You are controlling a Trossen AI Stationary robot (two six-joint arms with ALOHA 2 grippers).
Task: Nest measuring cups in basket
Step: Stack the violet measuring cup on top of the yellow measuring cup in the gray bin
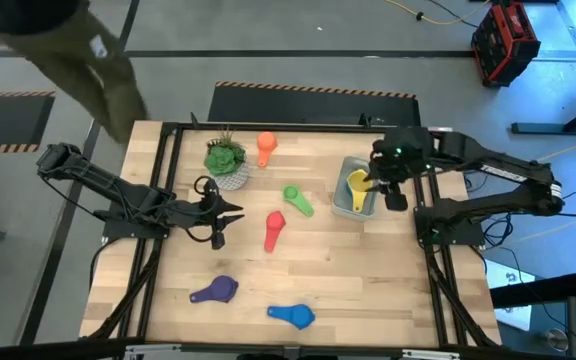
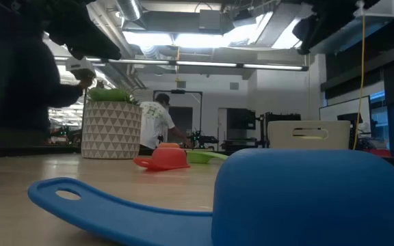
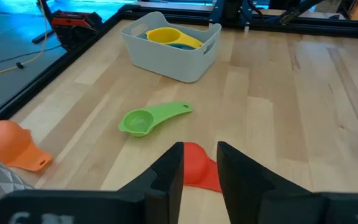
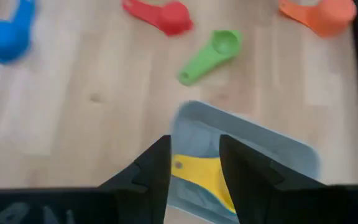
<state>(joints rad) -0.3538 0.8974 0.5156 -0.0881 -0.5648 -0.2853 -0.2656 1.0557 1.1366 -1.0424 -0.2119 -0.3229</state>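
Yellow cup (image 1: 358, 183) in pale grey basket (image 1: 342, 203); white pot (image 2: 111, 130) w/ triangle pattern.

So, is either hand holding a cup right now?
No. The left hand is open near the red cup; the right hand is open above the yellow cup.

We see the pale grey basket (image 1: 342, 203) at the table's right side, holding the yellow cup (image 1: 358, 183) with a teal cup (image 3: 180, 45) partly showing beneath it. The orange cup (image 1: 266, 146), green cup (image 1: 297, 200) and red cup (image 1: 274, 229) lie loose mid-table, the orange and red ones bowl-down. The purple cup (image 1: 215, 290) and blue cup (image 1: 292, 315) lie near the front edge.
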